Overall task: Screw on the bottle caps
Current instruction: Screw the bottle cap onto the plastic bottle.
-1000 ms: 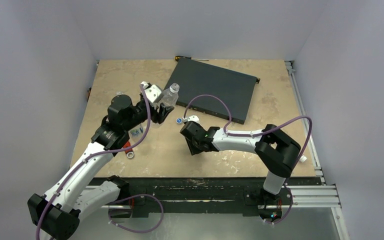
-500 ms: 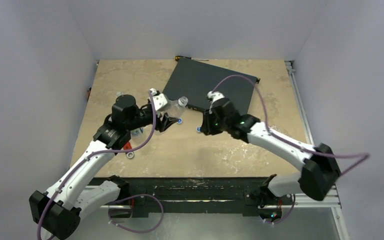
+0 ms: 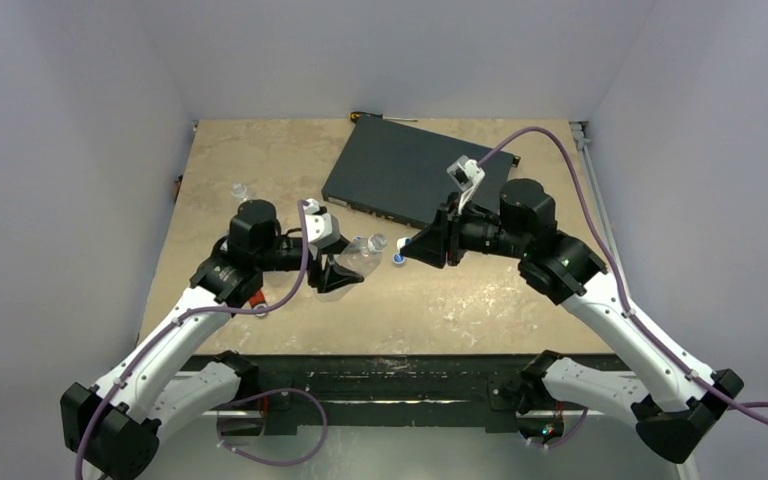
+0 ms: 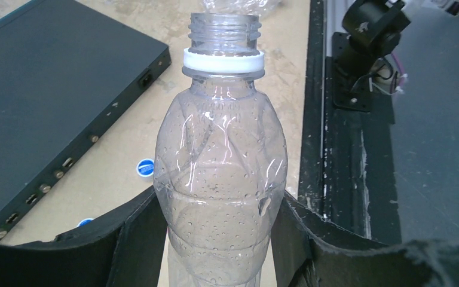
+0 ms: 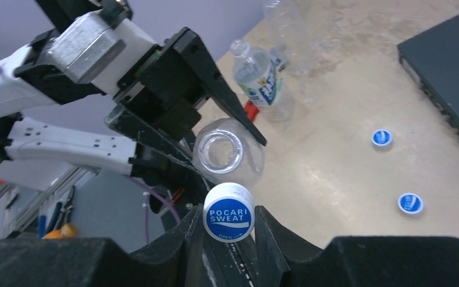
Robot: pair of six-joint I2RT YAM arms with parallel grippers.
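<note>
1. Beige marbled tabletop is enclosed by plain pale walls, and both arm bases are bolted at its near edge.
2. Between the narrowly set fingers of the right gripper, a small round blue plastic cap with white lettering is pinched by its rim. Its printed top is turned toward the wrist camera.
3. Just beyond the held cap, the open threaded mouth of a clear plastic bottle is pointed at it. From above, a small gap is seen between the two.
4. This bottle is clamped around its lower body by the left gripper, with black fingers pressed against both sides. It is held off the table and tilted, neck toward the right arm. A white ring is seen below the bare threads, and droplets are seen inside the wall.
5. One loose blue cap and a second loose blue cap are laid flat on the table, apart from each other and near the edge of a flat black rectangular box.
6. The box is set at an angle across the far middle of the table.
7. Behind the left arm, a clear bottle with a blue-white label is seen beside a red tool handle, which is mostly hidden. An unlabelled clear bottle is placed farther back.
</note>
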